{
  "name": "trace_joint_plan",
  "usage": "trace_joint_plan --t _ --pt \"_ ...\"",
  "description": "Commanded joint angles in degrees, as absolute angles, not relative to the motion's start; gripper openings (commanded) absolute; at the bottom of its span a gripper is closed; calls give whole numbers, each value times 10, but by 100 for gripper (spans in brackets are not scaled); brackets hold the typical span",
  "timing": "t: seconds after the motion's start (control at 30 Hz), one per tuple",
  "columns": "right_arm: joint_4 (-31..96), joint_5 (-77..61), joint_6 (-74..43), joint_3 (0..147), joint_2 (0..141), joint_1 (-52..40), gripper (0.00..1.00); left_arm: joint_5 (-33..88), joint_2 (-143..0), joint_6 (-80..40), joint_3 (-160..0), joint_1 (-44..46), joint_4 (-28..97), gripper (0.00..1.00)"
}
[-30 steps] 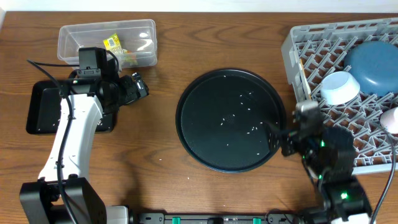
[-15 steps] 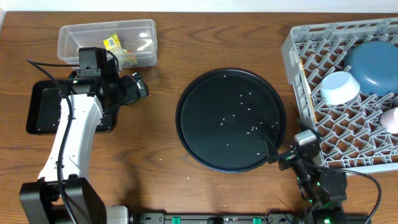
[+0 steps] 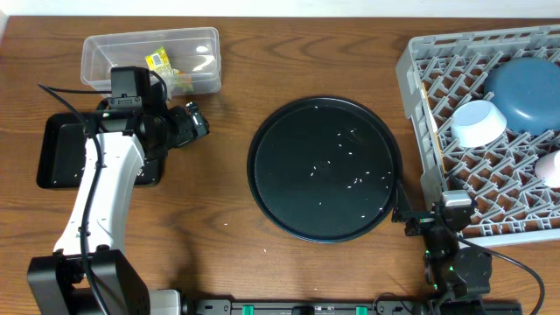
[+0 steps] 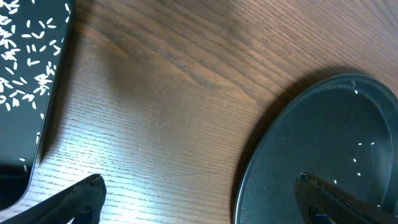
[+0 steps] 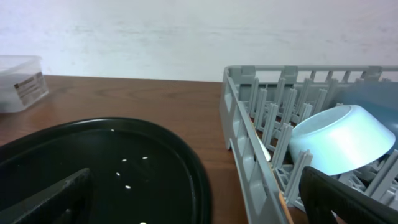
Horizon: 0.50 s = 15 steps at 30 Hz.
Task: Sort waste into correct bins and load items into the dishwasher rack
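Right gripper (image 3: 405,219), jaws apart and empty, is shown drawn back from over the round black tray (image 3: 271,201) to its near-right edge. Left gripper (image 3: 198,121), likewise spread, is unmoved at the tray's left. Rice grains (image 3: 348,162) are left on the tray, so sorting is judged unfinished. The dishwasher rack (image 3: 420,79), right of it, holds both bowls.

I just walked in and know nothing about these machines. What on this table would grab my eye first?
Probably the big round black tray in the middle, speckled with white rice grains. Next comes the grey dishwasher rack at the right edge, holding a dark-blue bowl and a smaller white bowl. At the top left of the overhead view, a clear tub holds a yellow-green snack wrapper.
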<state>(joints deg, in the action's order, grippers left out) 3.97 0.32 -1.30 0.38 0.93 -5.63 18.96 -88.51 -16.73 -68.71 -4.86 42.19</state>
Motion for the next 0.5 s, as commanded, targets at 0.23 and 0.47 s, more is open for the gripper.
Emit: trace_joint_plan --t 0.23,0.47 --pt "43 4 -32 3 3 -37 99 188 -887 -168 -687 -51 424 98" --pt "43 6 -32 3 3 -38 99 188 -887 -168 -687 -51 424 98"
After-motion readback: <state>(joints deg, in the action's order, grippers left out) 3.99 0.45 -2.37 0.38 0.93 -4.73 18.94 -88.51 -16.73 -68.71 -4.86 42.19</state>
